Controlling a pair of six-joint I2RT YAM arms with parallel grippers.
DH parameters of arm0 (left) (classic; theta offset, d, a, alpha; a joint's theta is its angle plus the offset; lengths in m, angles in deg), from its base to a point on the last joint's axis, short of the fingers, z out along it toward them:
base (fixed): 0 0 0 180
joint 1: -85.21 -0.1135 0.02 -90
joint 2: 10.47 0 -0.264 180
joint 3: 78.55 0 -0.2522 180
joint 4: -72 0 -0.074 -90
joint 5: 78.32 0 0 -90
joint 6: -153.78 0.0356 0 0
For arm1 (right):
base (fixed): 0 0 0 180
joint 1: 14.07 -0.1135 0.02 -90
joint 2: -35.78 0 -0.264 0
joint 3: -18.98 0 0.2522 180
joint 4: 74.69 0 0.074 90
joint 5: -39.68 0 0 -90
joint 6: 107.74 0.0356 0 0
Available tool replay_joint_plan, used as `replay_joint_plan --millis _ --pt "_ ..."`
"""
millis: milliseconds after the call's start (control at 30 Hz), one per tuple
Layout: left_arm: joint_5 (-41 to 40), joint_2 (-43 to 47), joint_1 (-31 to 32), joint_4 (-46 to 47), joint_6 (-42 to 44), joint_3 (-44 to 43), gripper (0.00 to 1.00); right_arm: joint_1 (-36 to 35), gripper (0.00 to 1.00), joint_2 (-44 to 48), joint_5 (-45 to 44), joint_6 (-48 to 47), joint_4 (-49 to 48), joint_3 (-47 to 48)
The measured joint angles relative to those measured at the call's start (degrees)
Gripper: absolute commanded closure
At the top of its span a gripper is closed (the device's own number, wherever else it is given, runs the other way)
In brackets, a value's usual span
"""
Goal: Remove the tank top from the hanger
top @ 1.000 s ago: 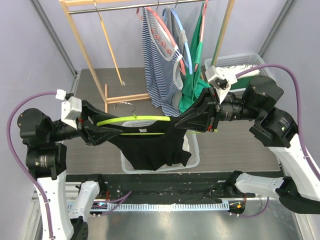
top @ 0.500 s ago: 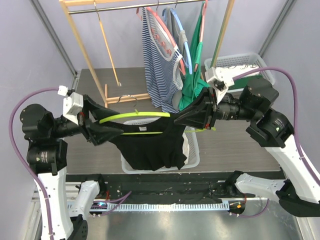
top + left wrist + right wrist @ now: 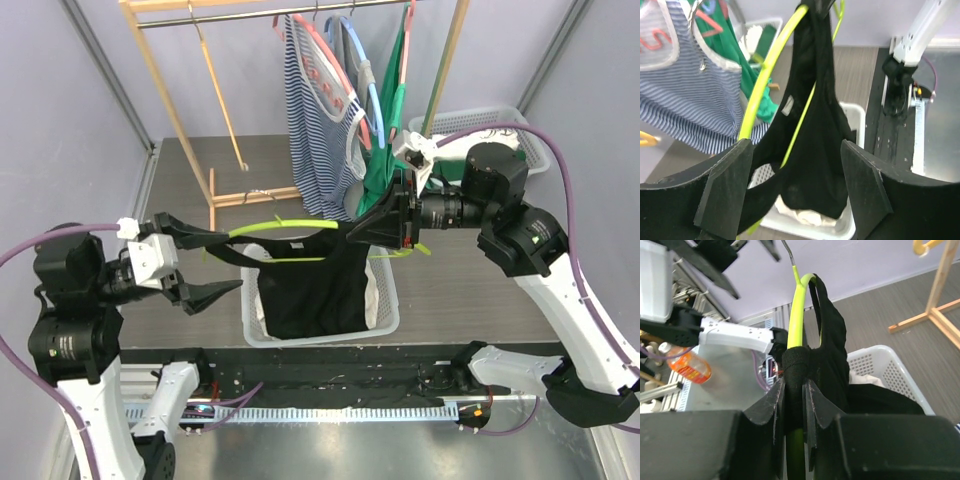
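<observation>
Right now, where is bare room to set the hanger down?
Bare table lies right of the front basket, and under the wooden rack left of the striped tank top. The middle is crowded: black tank top, lime hanger.

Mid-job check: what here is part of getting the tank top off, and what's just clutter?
Job: tank top, hanger, right end effector shut on the hanger, left end effector open, near basket (likely drop spot).
Clutter: striped top, green garment, rack, far basket.

Bright even light, soft shadows, foreground blur
</observation>
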Motion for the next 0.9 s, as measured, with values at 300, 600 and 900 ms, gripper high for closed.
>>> replay_joint_plan --millis 300,600,900 --pt "-1.7 -6.9 0.0 -7.6 10.4 0.0 0.31 0.0 0.99 0.0 6.9 -2.6 4.0 1.1" --pt "0.5 -10.6 0.7 -15.6 15.8 -4.1 0.39 0.1 0.99 0.1 8.6 -4.0 5.6 1.4" --pt "1.1 -12.3 3.5 -18.7 18.8 -5.2 0.53 0.1 0.99 -1.3 10.5 -4.3 6.0 4.3"
